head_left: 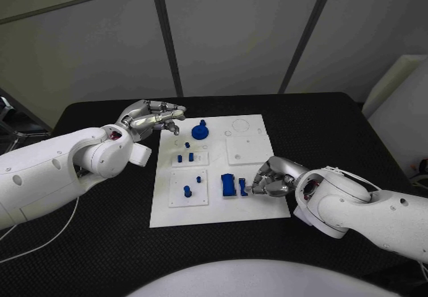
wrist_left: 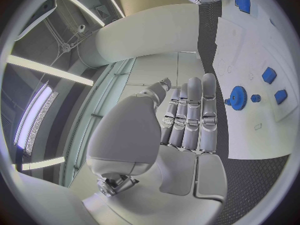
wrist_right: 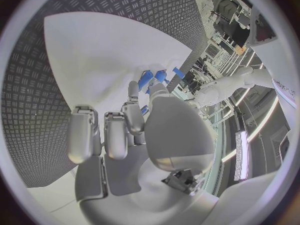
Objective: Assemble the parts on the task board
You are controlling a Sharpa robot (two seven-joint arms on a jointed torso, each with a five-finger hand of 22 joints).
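Right now we see the task board [head_left: 218, 207] lying flat in the middle of the black surface [head_left: 107, 247], its long axis running from 6 to 12 o'clock. Two upright blue blocks [head_left: 229, 185] stand near its 4 o'clock corner, side by side, with small blue pegs [head_left: 187, 190] just toward 9 o'clock of them. A blue gear [head_left: 201, 130] sits up at about 12 o'clock on the board.

Our right hand [head_left: 272, 179] is at the blocks from their 3 o'clock side, its fingers [head_left: 260, 185] curled in close against the nearer one; whether they actually hold it we cannot tell. We judge this hand far better placed for the blocks.

Our left hand [head_left: 151, 117] hovers off the board's 11 o'clock edge, fingers loosely apart and holding nothing, the gear lying toward 3 o'clock of it.
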